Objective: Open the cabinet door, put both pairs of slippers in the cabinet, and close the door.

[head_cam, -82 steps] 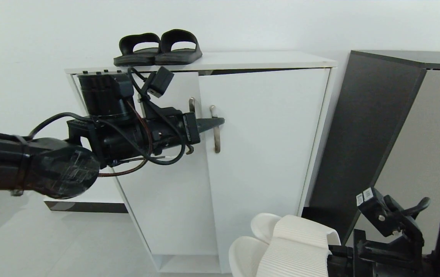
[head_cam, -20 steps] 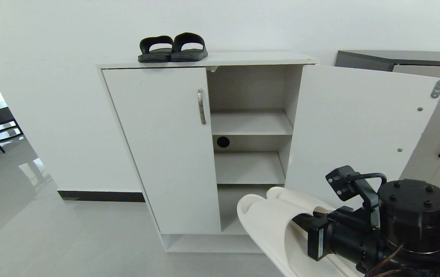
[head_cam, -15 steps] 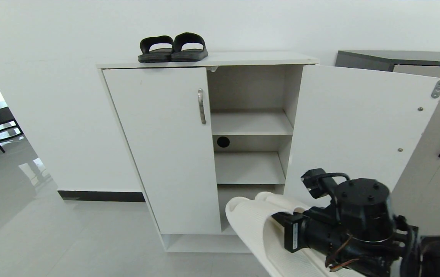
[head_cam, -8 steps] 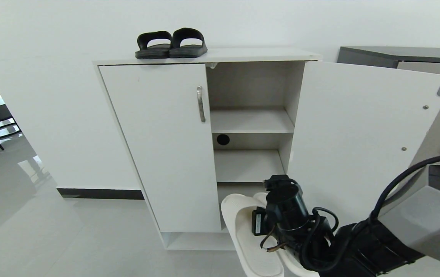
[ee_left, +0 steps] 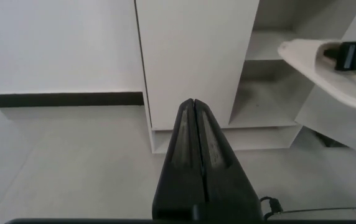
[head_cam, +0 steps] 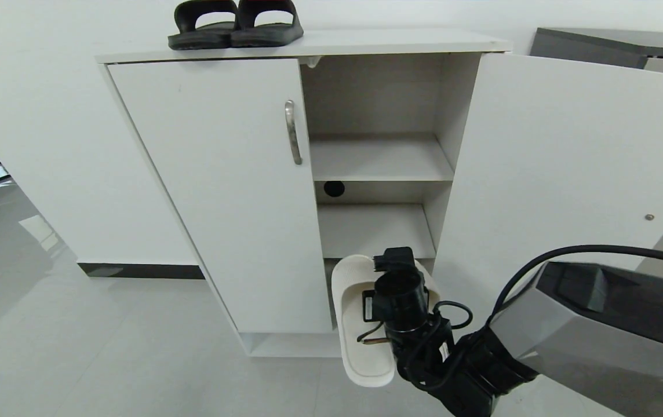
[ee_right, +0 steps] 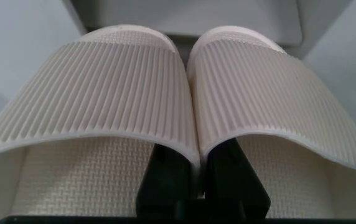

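Slippers, the white pair (head_cam: 356,339), sit pinched by their inner strap edges in the right gripper (ee_right: 196,186), toes just ahead of it at the lowest compartment of the cabinet (head_cam: 401,41). Push straight forward and level, clear of the open door (head_cam: 569,162) beside it, releasing only once deep inside. Left gripper (ee_left: 193,134), pressed together, holds nothing.
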`<state>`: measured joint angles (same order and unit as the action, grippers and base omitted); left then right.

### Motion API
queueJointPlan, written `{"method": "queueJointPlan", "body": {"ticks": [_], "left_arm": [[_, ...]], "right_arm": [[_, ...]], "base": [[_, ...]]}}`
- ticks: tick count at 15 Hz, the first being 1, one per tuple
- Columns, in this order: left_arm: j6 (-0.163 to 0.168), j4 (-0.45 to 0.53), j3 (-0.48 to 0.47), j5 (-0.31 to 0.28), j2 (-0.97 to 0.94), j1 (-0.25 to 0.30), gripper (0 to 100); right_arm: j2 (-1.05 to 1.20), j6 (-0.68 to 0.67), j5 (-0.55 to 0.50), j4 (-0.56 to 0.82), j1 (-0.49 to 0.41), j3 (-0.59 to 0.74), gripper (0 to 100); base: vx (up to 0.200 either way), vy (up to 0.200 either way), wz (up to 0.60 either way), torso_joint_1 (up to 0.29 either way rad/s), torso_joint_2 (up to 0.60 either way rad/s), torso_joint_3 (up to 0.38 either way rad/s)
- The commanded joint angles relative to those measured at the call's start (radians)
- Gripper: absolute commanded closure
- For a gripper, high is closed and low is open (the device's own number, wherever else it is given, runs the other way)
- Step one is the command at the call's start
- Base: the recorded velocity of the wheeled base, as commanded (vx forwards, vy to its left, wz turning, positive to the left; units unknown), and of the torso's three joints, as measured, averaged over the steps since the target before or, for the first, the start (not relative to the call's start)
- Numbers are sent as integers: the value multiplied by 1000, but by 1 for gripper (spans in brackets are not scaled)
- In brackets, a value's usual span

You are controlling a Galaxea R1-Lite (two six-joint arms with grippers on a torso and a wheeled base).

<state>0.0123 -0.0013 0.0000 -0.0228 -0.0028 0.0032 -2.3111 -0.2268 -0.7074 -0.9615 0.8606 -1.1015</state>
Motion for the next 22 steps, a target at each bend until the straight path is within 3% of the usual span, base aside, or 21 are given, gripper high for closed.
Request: {"method": "queueJointPlan", "body": {"ticks": [1, 9, 12, 18, 22], "left_arm": [[0, 0, 0, 0, 3, 0, 100], [3, 0, 0, 0, 3, 0, 100], [5, 0, 0, 0, 3, 0, 100], [-8, 0, 0, 3, 3, 0, 100], [-11, 0, 0, 6, 3, 0, 100]], "right_arm": [[-73, 47, -43, -34, -9, -75, 100], [-88, 118, -98, -71, -18, -124, 100], [-70, 207, -124, -171, -20, -121, 100], [-71, 213, -126, -174, -20, -124, 100], [-88, 221, -116, -174, -20, -121, 100]], "base": [[0, 0, 0, -2, 2, -217], [0, 0, 0, 5, 2, -180], [0, 0, 0, 0, 0, 0], [0, 0, 0, 0, 0, 0], [200, 0, 0, -1, 1, 0]]}}
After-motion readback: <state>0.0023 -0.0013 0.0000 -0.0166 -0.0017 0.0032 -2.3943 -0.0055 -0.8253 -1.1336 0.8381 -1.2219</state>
